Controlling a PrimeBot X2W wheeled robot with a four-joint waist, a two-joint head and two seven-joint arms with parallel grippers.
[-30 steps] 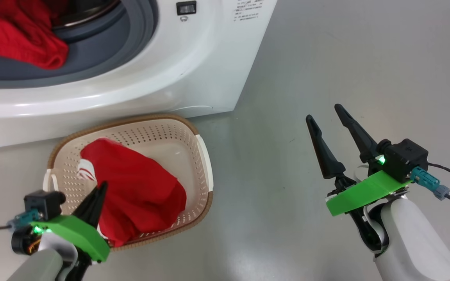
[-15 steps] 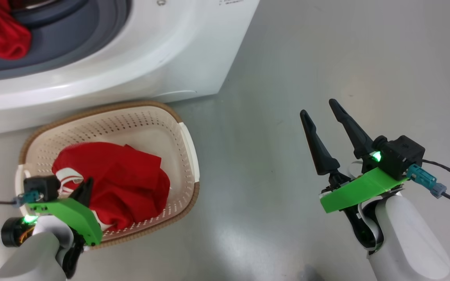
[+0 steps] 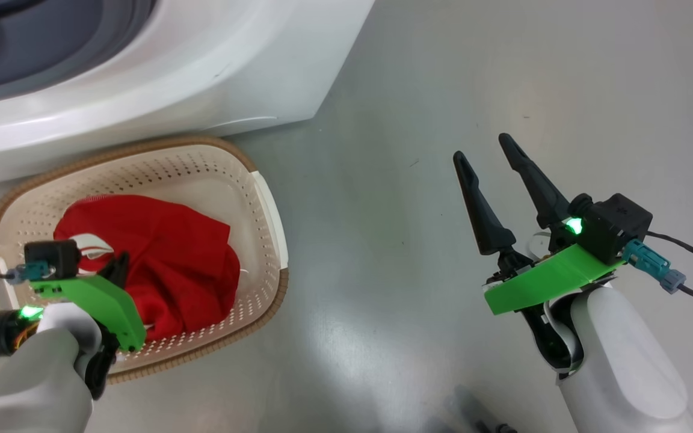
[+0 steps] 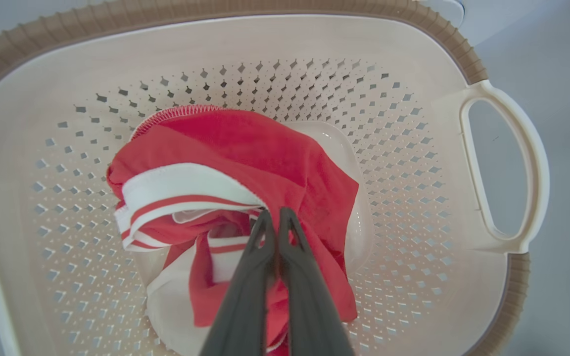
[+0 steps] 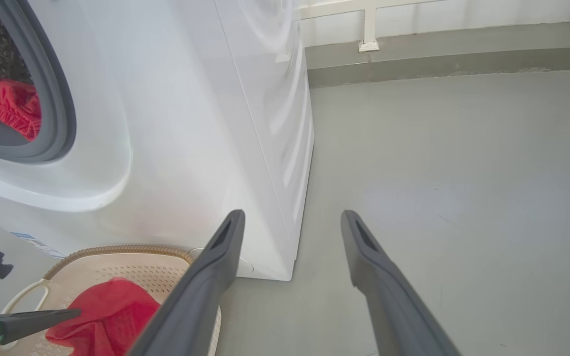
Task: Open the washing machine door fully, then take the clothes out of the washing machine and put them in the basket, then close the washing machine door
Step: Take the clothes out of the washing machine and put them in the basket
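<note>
The cream basket (image 3: 160, 144) stands on the floor before the white washing machine (image 3: 202, 72). A red garment (image 3: 166, 258) with white stripes lies bunched inside it. My left gripper (image 3: 119, 264) reaches down into the basket, shut on a fold of that garment (image 4: 265, 148), its fingertips pressed together (image 4: 276, 215). More red clothes (image 5: 5, 106) hang over the grey ring in the machine's mouth. Over bare floor to the right, my right gripper (image 3: 482, 148) is open and holds nothing. The washing machine door is out of view.
Grey floor (image 3: 382, 240) stretches to the right of the machine and basket. A low wall ledge (image 5: 438, 49) runs along the back. The basket's right handle (image 4: 507, 163) sits beside the machine's front corner.
The head camera has swung, shifting the whole picture left and up. My left gripper has sunk lower into the basket with the garment, which now lies more bunched. The right gripper stays open.
</note>
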